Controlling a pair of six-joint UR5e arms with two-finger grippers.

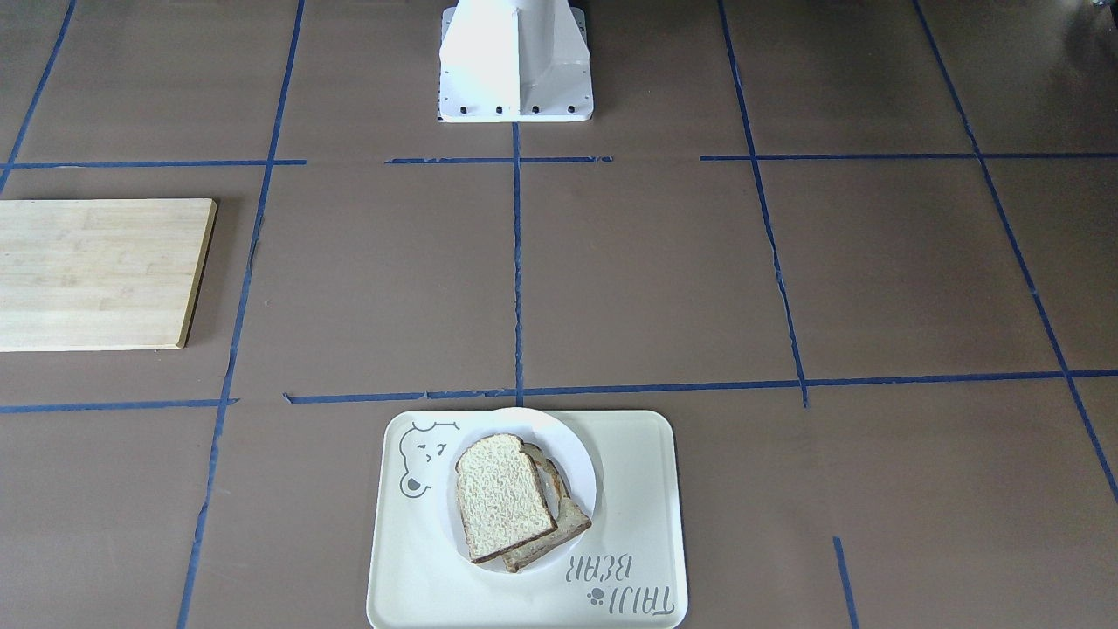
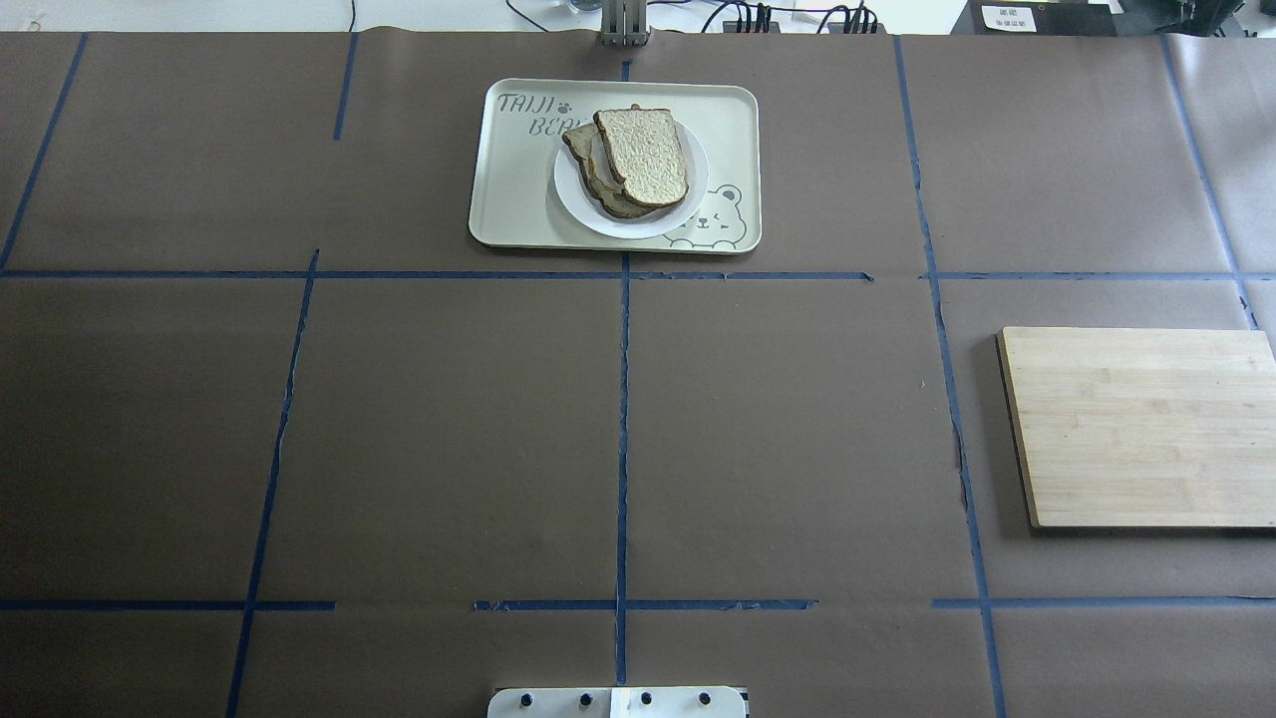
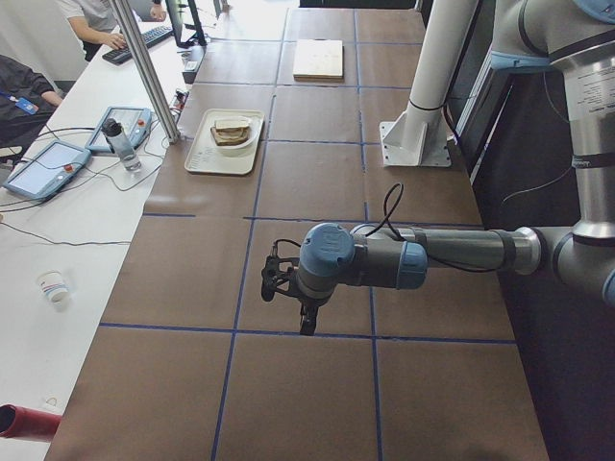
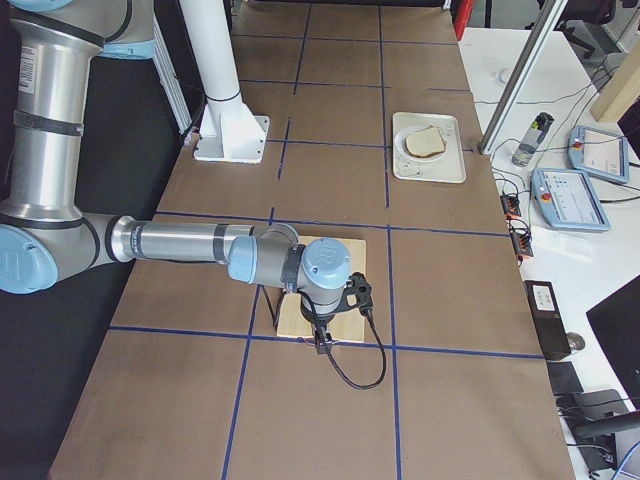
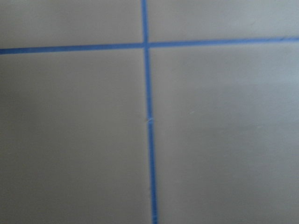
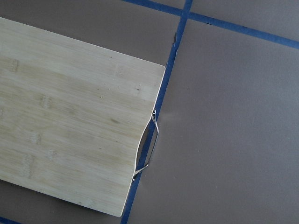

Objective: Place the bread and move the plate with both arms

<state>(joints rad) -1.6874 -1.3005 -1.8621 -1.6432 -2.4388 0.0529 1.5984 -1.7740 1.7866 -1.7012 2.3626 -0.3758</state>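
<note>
The bread [image 1: 502, 498] lies cream face up on top of another brown slice [image 1: 572, 520] on the small white plate [image 1: 581, 463]. The plate sits on the cream bear tray [image 1: 633, 498] at the far middle of the table, also in the overhead view [image 2: 518, 179]. My left gripper [image 3: 306, 325] hangs over bare table far from the tray, seen only in the exterior left view; it is open. My right gripper [image 4: 322, 345] hangs over the wooden board's end, seen only in the exterior right view; it is open.
A bamboo cutting board [image 2: 1146, 424] with a metal handle [image 6: 148, 149] lies at the table's right side. Blue tape lines [image 5: 148, 116] cross the brown table paper. The white pedestal base [image 1: 515, 61] stands at the robot's side. Operators' tablets and a bottle [image 3: 120, 142] sit beyond the tray.
</note>
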